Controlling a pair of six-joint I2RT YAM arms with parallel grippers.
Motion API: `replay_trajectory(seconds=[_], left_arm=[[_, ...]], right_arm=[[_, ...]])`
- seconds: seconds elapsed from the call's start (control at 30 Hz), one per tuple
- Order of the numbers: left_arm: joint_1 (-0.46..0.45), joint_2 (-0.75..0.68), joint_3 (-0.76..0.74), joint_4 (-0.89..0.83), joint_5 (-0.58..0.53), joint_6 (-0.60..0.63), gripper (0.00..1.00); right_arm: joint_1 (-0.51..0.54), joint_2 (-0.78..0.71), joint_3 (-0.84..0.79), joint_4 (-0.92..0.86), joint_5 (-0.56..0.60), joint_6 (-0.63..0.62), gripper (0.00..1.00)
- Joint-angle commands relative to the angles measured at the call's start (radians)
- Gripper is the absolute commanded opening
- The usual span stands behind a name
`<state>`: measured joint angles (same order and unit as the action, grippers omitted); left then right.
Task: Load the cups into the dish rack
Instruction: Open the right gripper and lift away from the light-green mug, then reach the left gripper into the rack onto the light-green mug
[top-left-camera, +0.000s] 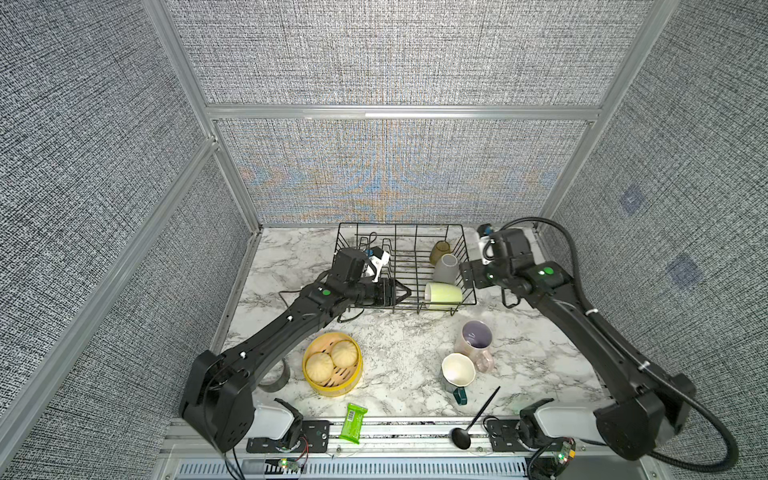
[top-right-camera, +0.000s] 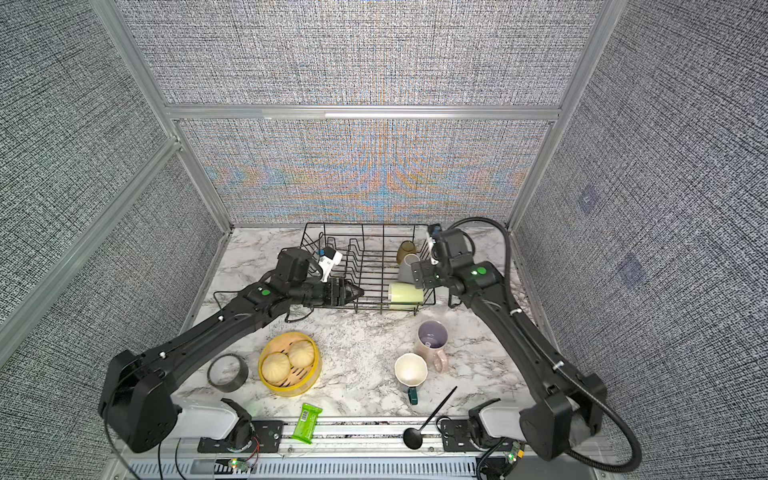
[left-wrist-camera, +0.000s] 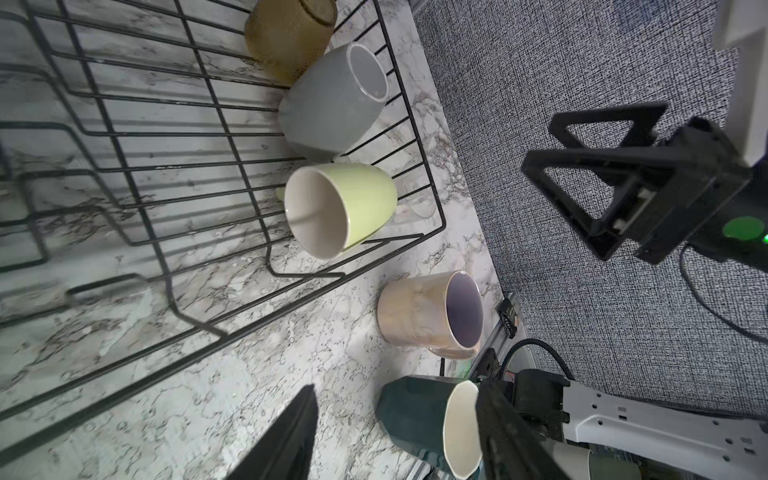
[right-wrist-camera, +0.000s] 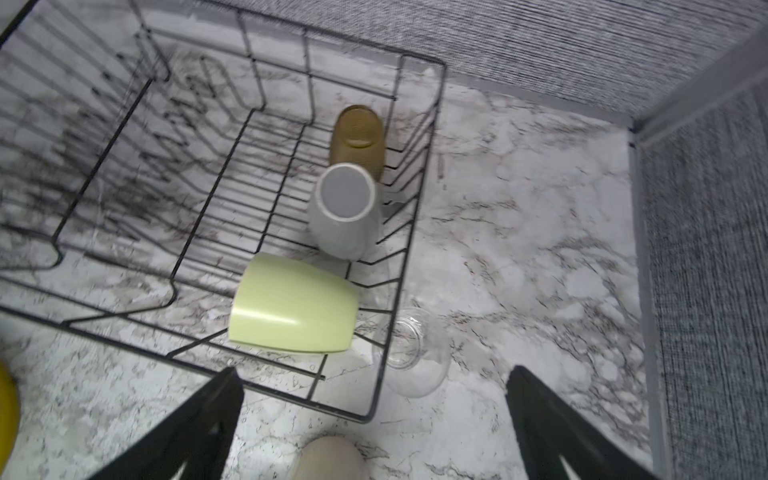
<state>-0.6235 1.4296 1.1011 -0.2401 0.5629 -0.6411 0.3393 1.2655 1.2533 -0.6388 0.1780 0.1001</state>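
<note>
White marble-look tabletop (top-left-camera: 395, 357) fills the booth floor, and 2 black arms reach in over it. The left gripper (top-left-camera: 405, 293) hangs above the near-left part of the big black wire dish rack (top-left-camera: 409, 266), fingers parted, nothing between them: released and empty. The right gripper (top-left-camera: 468, 275) hovers by the rack's right wall, jaws spread wide in the right wrist view, empty too.

The rack sits at the far middle of the table, and 3 cups are inside, all along its right side. The pale green ceramic mug (top-left-camera: 442, 296) lies on its side in the near-right corner, mouth facing the rack's middle. Behind it the grey-white ceramic mug (top-left-camera: 445, 269) is tipped, base up, leaning toward the right wall. Farthest back, the amber glass tumbler (top-left-camera: 439, 251) rests just beside the grey one.

3 cups are outside the rack. The clear drinking glass (right-wrist-camera: 415, 361) rests on the table just outside the right wall, near the green mug. The pink mug with the purple inside (top-left-camera: 476, 336) stands upright nearer the front, and the dark teal mug with a cream inside (top-left-camera: 457, 370) stands upright just beside it.

The round yellow steamer basket (top-left-camera: 332, 390) holding 2 buns sits front-left, well apart from the rack. A grey tape roll (top-right-camera: 226, 386) lies left of it, with a black spoon (top-left-camera: 460, 437) and a green snack packet (top-left-camera: 353, 423) at the front edge
</note>
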Motion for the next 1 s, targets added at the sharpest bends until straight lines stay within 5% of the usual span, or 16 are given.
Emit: replay_trajectory(seconds=[0.0,0.4,0.97], left_arm=[[-0.025,0.078,0.08,-0.033,-0.028,0.027,0.61],[-0.053,0.393,0.272,0.008,0.015,-0.003,0.58],[-0.056,0.621,0.368,0.169,0.095,-0.096,0.56]], right_arm=[[-0.076,-0.084,-0.081,0.154,-0.066,0.122,0.99],[-0.18,-0.213,-0.218,0.223,-0.133,0.147,0.99],[-0.235,-0.254,-0.321,0.282,-0.23,0.196,0.99]])
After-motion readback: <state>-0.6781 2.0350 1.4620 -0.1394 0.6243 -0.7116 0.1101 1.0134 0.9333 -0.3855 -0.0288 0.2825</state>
